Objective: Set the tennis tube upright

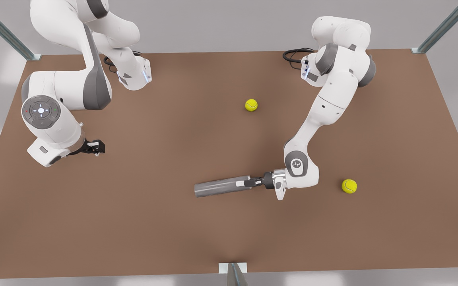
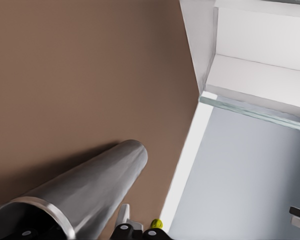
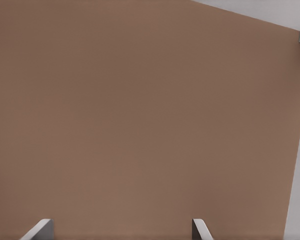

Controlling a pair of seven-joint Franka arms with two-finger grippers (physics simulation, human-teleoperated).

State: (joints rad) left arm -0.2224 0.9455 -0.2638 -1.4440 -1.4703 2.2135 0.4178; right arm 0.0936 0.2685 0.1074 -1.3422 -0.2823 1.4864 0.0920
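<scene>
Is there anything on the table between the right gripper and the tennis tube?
No. In the front view only bare brown table lies between the open right gripper and the lying tennis tube, whose far end the left gripper holds.

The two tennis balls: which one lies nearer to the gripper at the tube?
The ball at the front view's right, beside the left gripper on the tube. The other ball lies farther back, mid-table.

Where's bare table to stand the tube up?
Bare: the middle of the table between the waiting right hand and the tennis tube, plus the strip below the tube. Crowded: the left hand shut on the tube's rim, one tennis ball beyond, another above.
</scene>
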